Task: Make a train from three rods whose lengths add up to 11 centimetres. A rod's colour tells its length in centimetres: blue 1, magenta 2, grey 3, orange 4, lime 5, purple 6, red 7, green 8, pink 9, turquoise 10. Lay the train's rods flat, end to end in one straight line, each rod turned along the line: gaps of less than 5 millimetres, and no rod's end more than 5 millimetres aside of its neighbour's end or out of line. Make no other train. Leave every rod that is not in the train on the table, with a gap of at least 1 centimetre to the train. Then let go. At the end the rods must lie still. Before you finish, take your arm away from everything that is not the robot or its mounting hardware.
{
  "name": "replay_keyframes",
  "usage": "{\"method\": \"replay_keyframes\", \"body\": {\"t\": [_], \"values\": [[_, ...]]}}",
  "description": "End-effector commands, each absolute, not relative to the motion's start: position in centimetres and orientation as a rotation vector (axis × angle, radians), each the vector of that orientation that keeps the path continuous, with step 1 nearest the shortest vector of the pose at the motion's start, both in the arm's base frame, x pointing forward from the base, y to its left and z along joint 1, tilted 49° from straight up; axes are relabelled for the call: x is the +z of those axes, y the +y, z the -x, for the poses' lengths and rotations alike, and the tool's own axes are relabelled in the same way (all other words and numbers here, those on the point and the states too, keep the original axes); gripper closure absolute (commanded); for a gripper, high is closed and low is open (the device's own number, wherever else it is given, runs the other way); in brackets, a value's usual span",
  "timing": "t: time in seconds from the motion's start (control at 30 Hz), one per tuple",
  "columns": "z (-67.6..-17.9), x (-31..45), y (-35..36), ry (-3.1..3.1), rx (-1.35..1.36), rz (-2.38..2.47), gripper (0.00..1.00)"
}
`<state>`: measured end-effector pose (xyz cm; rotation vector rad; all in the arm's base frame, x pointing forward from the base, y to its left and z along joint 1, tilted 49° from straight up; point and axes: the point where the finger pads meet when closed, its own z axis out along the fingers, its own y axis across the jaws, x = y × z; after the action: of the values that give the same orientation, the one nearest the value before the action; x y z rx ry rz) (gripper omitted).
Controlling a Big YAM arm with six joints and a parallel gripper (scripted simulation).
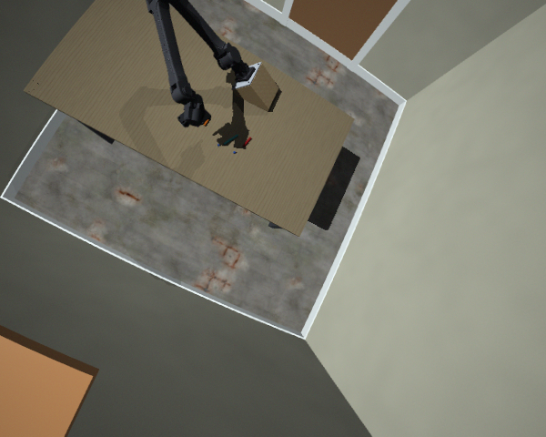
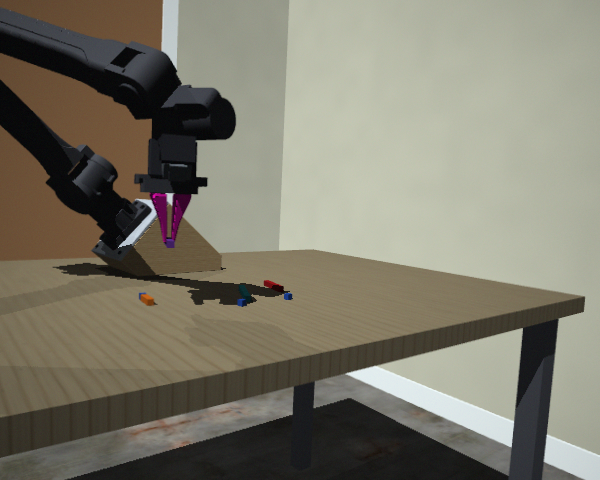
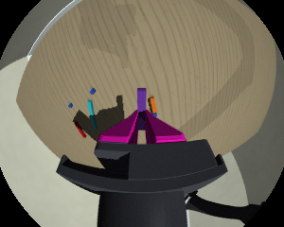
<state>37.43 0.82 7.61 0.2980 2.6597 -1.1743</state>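
Note:
My gripper (image 2: 170, 238) hangs well above the table, shut on a purple rod (image 2: 169, 241); the rod also shows between the fingers in the wrist view (image 3: 141, 100). Below and slightly left lies an orange rod (image 2: 147, 299), which also shows in the wrist view (image 3: 152, 105) and in the overhead view (image 1: 207, 122), with a small blue piece at its end. To the right lie a turquoise rod (image 2: 244, 292), a red rod (image 2: 273, 284) and two blue cubes (image 2: 241, 302) (image 2: 288, 296). In the wrist view the turquoise rod (image 3: 92, 112) and red rod (image 3: 80, 130) lie left of the fingers.
A wooden block (image 2: 171, 254) on the arm's base mount stands behind the rods. The table's right edge (image 2: 574, 304) is far from the rods.

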Motion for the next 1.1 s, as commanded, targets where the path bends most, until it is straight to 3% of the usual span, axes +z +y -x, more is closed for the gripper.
{"method": "replay_keyframes", "body": {"t": [0.0,1.07], "values": [[-37.2,9.0,0.0,2.712,-1.214,-0.118,0.96],[-37.4,7.0,-2.2,2.742,-1.237,-0.014,0.96]]}}
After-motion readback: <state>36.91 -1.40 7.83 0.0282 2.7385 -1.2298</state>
